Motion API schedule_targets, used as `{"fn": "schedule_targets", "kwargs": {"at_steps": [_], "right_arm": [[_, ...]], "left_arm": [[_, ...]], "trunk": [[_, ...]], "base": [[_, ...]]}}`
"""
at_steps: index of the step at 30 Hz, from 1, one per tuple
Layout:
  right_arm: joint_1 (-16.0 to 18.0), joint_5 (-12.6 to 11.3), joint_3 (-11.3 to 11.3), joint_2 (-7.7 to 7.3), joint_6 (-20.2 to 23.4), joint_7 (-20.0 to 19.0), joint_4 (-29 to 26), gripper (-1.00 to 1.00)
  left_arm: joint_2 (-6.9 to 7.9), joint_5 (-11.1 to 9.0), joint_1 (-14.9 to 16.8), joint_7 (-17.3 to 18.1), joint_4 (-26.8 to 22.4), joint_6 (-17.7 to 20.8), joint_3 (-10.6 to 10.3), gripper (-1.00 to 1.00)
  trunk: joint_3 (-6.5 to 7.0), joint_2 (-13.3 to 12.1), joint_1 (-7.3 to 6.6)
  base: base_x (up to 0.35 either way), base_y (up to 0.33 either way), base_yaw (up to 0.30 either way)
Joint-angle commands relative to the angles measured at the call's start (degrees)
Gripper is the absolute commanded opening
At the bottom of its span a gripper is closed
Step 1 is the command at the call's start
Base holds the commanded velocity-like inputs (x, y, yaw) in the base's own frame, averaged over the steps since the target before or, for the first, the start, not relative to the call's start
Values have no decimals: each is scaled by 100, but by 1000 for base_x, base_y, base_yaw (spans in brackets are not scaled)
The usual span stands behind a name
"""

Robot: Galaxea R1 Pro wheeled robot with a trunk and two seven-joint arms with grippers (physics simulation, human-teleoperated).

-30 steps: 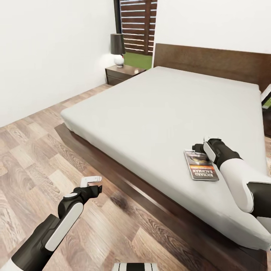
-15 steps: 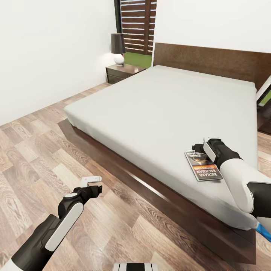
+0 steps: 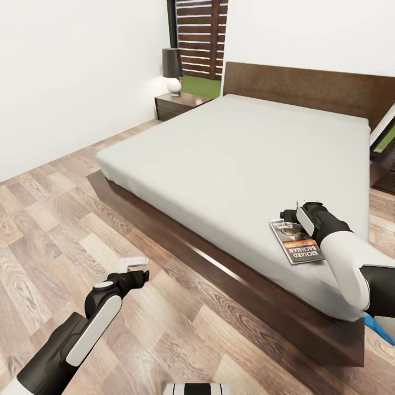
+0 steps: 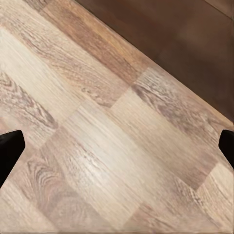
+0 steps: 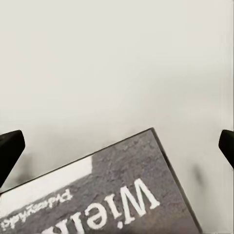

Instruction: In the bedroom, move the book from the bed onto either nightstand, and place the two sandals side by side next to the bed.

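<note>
One book (image 3: 295, 244) lies flat near the corner of the bed (image 3: 230, 153), under the right gripper (image 3: 287, 216), its jaws apart. One blue sandal (image 3: 379, 328) peeks out beside the bed, mostly hidden by the arm. One nightstand (image 3: 178, 105) is clear, another cut off; the left gripper (image 3: 133, 266) hangs over the floor (image 4: 97, 146), jaws apart.

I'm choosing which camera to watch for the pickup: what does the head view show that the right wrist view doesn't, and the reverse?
Head view alone: the dark brown wooden bed frame, the dark brown nightstand carrying a black-shaded lamp, the wood-plank floor, a bright blue sandal past the bed's corner, and the left gripper.

Right wrist view alone: the book cover's white lettering close up, with the fingertips wide apart.

Both: the thin dark grey paperback book lying on the light grey mattress.
</note>
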State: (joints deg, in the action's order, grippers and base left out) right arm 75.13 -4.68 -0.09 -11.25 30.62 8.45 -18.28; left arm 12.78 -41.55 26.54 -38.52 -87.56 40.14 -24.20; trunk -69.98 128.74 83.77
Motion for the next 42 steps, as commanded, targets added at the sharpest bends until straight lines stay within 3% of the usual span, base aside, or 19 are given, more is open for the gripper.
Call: {"fn": "schedule_targets", "kwargs": {"at_steps": [1,30,42], "right_arm": [[1,-51,0,0,23,34,-9,100],[1,-51,0,0,12,27,-9,100],[1,-51,0,0,6,25,-9,100]], "left_arm": [[6,-55,6,-59,-7,3,-14,100],[-3,-55,4,-59,-7,3,-23,100],[-3,-55,4,-59,-7,11,-20,100]], "trunk": [[-4,2,-3],[-4,2,-3],[211,-479,-266]], "base": [[-137,0,0],[-51,0,0],[0,0,0]]}}
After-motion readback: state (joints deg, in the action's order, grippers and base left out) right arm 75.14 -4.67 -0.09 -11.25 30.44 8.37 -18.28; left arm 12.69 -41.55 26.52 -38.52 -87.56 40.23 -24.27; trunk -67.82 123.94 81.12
